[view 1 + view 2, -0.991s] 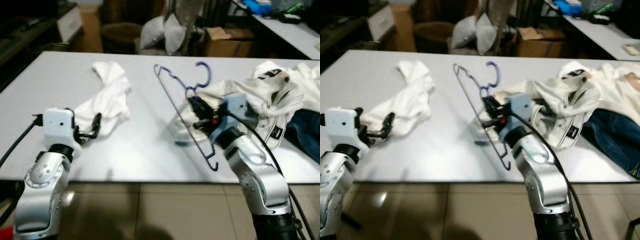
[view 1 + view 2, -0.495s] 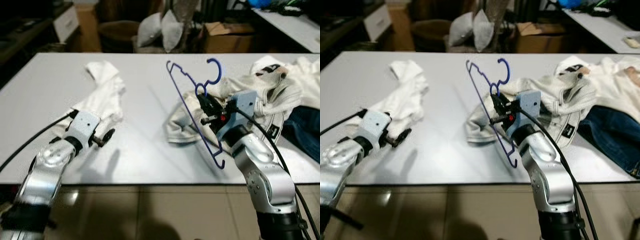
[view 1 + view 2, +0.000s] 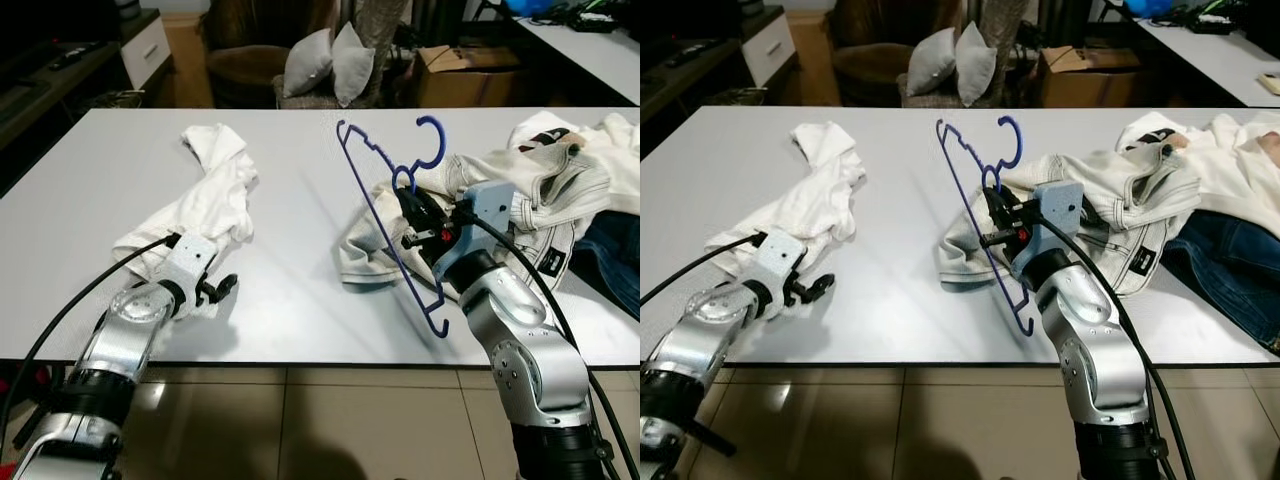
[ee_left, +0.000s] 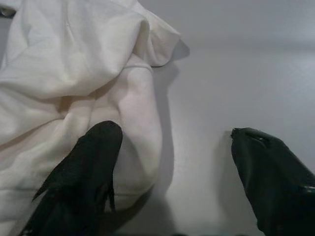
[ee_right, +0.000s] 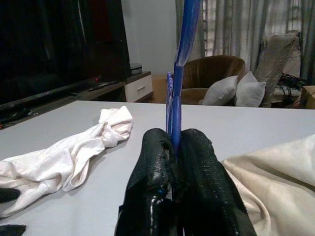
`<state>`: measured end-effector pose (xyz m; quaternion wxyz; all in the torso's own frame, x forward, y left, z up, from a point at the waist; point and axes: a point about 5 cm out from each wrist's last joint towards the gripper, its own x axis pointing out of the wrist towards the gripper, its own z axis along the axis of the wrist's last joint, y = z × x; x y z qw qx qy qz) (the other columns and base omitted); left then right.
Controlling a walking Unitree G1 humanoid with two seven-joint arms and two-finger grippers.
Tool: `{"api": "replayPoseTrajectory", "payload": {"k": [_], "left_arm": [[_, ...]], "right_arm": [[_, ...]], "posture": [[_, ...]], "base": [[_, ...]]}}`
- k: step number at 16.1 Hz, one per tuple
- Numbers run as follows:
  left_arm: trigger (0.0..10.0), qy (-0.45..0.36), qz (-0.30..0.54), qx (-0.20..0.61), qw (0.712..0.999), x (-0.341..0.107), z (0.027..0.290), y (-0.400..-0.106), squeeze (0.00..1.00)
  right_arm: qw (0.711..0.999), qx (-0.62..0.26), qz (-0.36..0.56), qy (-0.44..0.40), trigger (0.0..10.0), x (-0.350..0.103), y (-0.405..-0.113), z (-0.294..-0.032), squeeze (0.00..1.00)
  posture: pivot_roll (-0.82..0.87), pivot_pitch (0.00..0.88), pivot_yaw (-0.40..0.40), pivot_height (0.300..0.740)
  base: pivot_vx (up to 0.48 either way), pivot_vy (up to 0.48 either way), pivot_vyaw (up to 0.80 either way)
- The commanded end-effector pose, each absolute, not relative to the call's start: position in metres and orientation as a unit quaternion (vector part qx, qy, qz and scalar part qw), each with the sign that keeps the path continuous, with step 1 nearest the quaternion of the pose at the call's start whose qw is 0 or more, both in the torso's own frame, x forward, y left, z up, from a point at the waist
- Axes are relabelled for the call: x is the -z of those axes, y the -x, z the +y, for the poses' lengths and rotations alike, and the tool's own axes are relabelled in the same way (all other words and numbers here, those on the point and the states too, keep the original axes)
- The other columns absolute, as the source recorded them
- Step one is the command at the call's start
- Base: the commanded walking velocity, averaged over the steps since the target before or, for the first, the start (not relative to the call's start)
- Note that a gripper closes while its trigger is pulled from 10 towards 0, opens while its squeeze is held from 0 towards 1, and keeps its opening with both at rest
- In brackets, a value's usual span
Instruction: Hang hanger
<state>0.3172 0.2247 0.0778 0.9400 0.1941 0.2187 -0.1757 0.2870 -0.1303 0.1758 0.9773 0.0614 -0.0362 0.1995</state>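
My right gripper (image 3: 415,226) is shut on a blue wire hanger (image 3: 368,185) and holds it tilted above the white table (image 3: 300,300), hook end up and far. In the right wrist view the fingers (image 5: 162,162) pinch the blue wire (image 5: 176,113). My left gripper (image 3: 222,290) is open, low over the table near its front edge, at the near end of a crumpled white garment (image 3: 215,190). One left finger (image 4: 93,162) rests against the white cloth (image 4: 74,73); the other finger (image 4: 266,167) is over bare table.
A heap of cream clothes (image 3: 530,180) lies right behind the hanger, with dark blue jeans (image 3: 615,250) at the table's right edge. Beyond the table stand a brown armchair with grey pillows (image 3: 320,65) and a cardboard box (image 3: 465,75).
My left arm has dropped and stretched out, bringing its gripper down to the near end of the white garment. The right gripper keeps the hanger, shifted slightly since a second ago.
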Motion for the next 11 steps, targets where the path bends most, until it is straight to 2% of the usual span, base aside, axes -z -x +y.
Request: {"api": "replayPoseTrajectory", "payload": {"k": [1, 11], "left_arm": [[0.0, -0.180, 0.251, 0.169, 0.936, -0.065, 0.229, -0.312, 0.00], [0.0, -0.097, 0.215, 0.215, 0.948, -0.069, 0.216, -0.313, 0.00]], "right_arm": [[0.977, -0.198, -0.043, -0.061, 10.0, -0.179, -0.287, -0.130, 0.00], [0.978, -0.196, -0.033, -0.061, 10.0, -0.175, -0.288, -0.131, 0.00]], "posture": [[-0.02, 0.000, 0.049, 0.740], [-0.01, 0.000, 0.042, 0.740]], "base": [[0.000, 0.000, 0.00], [0.000, 0.000, 0.00]]}}
